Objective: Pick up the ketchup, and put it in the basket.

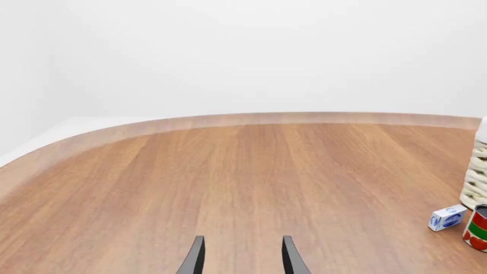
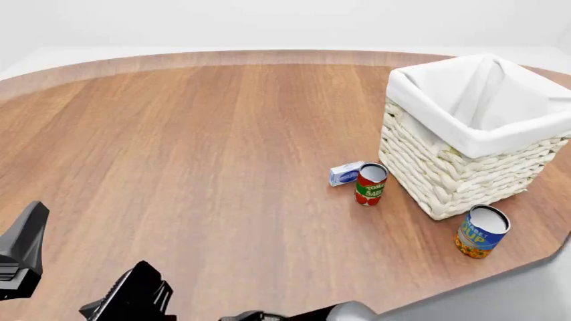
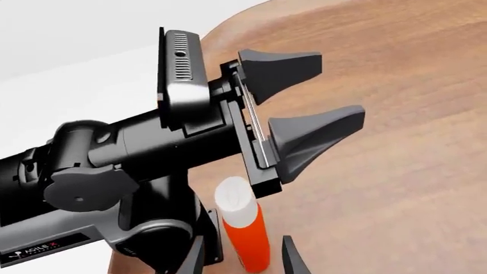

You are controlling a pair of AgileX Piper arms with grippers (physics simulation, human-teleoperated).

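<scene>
A rounded wooden counter is sitting in a plain white room, with the white wicker basket standing at its far right. The ketchup is standing between the right gripper's parted fingers beside the left arm; whether it is gripped is unclear. The left gripper is hovering open, holding nothing.

The ketchup shows only in the right wrist view, its lower end cut off by the picture's edge between the right gripper fingers — whether those fingers touch it cannot be told. In the front view the bottle is not visible at all, and both arms are cropped, one at the left edge and one at the bottom edge. The left gripper shows only two fingertips in its own wrist view. There the basket is a sliver at the picture's edge, and the red-and-green can is half cut off. The print on the small blue-and-white box is too small to read — possibly a brand mark.
</scene>
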